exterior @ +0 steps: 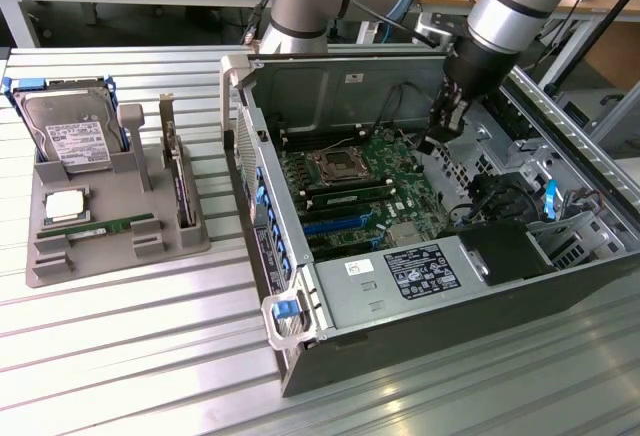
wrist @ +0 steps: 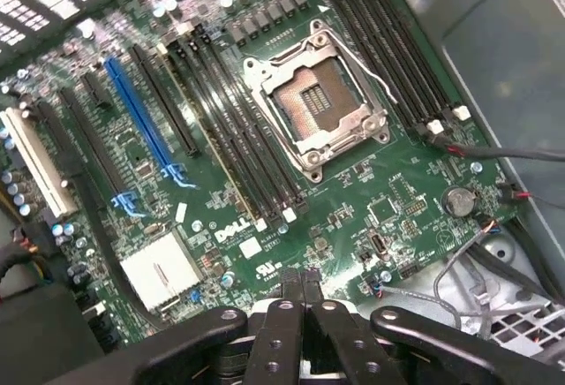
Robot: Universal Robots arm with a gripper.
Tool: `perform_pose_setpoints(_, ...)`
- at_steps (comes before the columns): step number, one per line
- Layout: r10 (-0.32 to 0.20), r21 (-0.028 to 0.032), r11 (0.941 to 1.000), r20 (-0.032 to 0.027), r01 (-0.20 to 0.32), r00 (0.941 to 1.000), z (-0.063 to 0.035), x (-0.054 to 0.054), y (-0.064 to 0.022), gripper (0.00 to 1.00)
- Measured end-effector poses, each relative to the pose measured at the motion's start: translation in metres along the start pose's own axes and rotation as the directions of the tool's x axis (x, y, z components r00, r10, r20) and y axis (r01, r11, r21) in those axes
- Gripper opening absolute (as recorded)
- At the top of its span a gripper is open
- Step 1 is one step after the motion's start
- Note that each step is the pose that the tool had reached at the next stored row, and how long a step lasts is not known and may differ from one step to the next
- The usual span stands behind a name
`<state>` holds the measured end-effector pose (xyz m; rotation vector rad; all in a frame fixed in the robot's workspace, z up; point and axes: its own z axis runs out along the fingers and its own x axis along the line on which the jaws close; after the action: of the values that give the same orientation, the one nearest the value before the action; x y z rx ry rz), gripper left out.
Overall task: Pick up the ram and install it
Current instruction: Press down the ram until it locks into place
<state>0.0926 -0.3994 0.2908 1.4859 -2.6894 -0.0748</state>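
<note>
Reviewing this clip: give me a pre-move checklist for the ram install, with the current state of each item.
1. Claw empty: ok, shut with nothing between its fingers.
2. Ram ready for pickup: ok, lying in the grey holder tray, untouched.
3. Claw positioned at ram: not ok, it hangs over the motherboard inside the computer case.
4. Memory slots beside the CPU socket free: ok, there are empty ones.
5. Case open: ok.

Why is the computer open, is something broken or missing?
Nothing looks broken. The computer case lies open on its side. The processor socket is empty, and the ram sits in the gray tray outside, so those parts simply aren't installed.
</note>
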Motion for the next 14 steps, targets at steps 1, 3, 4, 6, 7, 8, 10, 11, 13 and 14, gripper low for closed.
perform_pose_setpoints(1, 0.056, -0.0021, 0.9984, 0.0042, -0.056, 0.9984, 0.0002, 0.0000, 0.0000, 0.11)
perform_pose_setpoints(3, 0.112, -0.0045, 0.9937, 0.0084, -0.112, 0.9937, 0.0004, 0.0000, 0.0000, 0.11)
perform_pose_setpoints(4, 0.141, -0.0058, 0.9901, 0.0103, -0.140, 0.9900, 0.0005, 0.0000, -0.0001, 0.11)
perform_pose_setpoints(6, 0.181, -0.0078, 0.9834, 0.0132, -0.181, 0.9834, 0.0007, 0.0000, 0.0000, 0.11)
perform_pose_setpoints(7, 0.197, -0.0086, 0.9805, 0.0143, -0.196, 0.9804, 0.0008, 0.0000, -0.0001, 0.11)
perform_pose_setpoints(8, 0.233, -0.0105, 0.9726, 0.0167, -0.232, 0.9724, 0.0009, 0.0000, -0.0001, 0.11)
perform_pose_setpoints(10, 0.295, -0.0141, 0.9553, 0.0208, -0.295, 0.9551, 0.0012, -0.0001, -0.0001, 0.11)
perform_pose_setpoints(11, 0.325, -0.0158, 0.9457, 0.0227, -0.325, 0.9455, 0.0014, -0.0001, -0.0001, 0.11)
perform_pose_setpoints(13, 0.395, -0.0204, 0.9187, 0.0270, -0.394, 0.9184, 0.0017, -0.0001, -0.0001, 0.11)
perform_pose_setpoints(14, 0.449, -0.0242, 0.8935, 0.0301, -0.448, 0.8930, 0.0020, -0.0001, -0.0002, 0.11)
